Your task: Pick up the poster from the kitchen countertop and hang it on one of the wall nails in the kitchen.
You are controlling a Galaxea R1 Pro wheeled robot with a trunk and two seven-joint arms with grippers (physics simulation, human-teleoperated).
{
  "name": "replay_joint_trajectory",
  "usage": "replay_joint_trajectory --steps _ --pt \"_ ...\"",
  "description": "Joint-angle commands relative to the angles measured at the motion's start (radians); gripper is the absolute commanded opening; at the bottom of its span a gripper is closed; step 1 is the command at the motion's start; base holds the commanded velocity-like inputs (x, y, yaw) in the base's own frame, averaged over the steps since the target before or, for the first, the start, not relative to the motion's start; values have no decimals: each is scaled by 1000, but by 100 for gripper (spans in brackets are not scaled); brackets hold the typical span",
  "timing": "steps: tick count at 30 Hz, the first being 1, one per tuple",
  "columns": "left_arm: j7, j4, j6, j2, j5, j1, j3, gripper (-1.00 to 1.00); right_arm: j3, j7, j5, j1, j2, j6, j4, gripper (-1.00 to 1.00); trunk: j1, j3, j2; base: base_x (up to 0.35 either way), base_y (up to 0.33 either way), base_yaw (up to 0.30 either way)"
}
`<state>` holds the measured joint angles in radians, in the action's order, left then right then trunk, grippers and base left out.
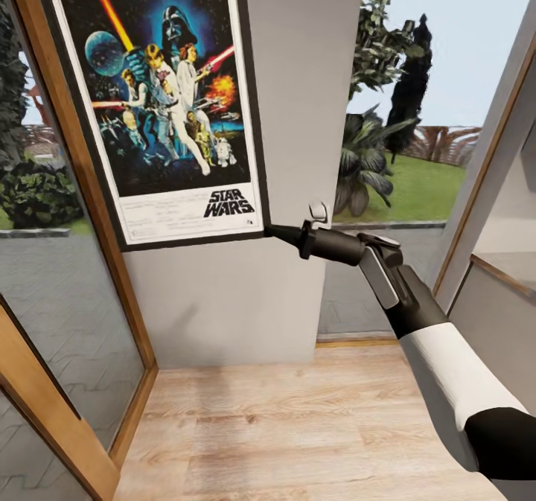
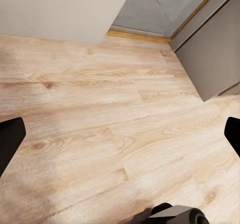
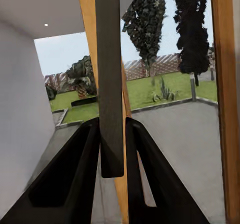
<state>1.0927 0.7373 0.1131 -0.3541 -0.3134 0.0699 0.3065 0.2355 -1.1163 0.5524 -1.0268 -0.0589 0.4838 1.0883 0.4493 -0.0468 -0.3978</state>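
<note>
The poster [image 1: 160, 99], a black-framed Star Wars print with a white border, stands upright and slightly tilted against the grey wall [image 1: 298, 114]. My right gripper [image 1: 269, 231] is shut on its lower right corner. In the right wrist view the poster's thin dark edge [image 3: 110, 84] runs between the two black fingers [image 3: 82, 159] of that gripper [image 3: 113, 123], which press on both faces. My left gripper [image 2: 121, 136] hangs over the wooden floor [image 2: 100, 109], open and holding nothing. The kitchen countertop is partly in view at the right edge of the head view. I see no nail; the poster covers that part of the wall.
A glass door in a wooden frame [image 1: 82, 181] stands at the left of the wall column. At the right a tall window [image 1: 402, 151] looks onto a garden, with a grey panel [image 1: 491, 315] beside it. Light wooden floor [image 1: 298, 426] lies below.
</note>
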Motion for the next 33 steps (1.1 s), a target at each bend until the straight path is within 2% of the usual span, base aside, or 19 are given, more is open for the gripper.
replay_joint_trajectory --steps 1,4,6,14,19,25,33 --pt "1 1 7 0 -1 0 -1 100 2 -3 8 -1 -2 11 0 -100 1 -2 -2 0 0 0" --pt "1 1 7 0 -1 0 -1 100 2 -28 2 -1 -5 9 -2 -100 1 -2 -2 0 0 0" --pt "1 1 7 0 -1 0 -1 100 2 -51 -2 1 -6 -23 -8 -100 1 -2 -2 0 0 0" --pt "1 1 7 0 -1 0 -1 100 1 -81 -3 2 -7 -66 -54 -100 1 -2 -2 0 0 0" --pt "1 1 7 0 -1 0 -1 100 1 -90 -4 2 -7 -76 -59 -100 1 -2 -2 0 0 0" --pt "1 1 7 0 -1 0 -1 100 1 -94 -3 2 -7 -138 -83 -100 1 -2 -2 0 0 0" --pt "1 1 7 0 -1 0 -1 100 1 -94 -3 2 -7 -149 -90 -100 1 -2 -2 0 0 0"
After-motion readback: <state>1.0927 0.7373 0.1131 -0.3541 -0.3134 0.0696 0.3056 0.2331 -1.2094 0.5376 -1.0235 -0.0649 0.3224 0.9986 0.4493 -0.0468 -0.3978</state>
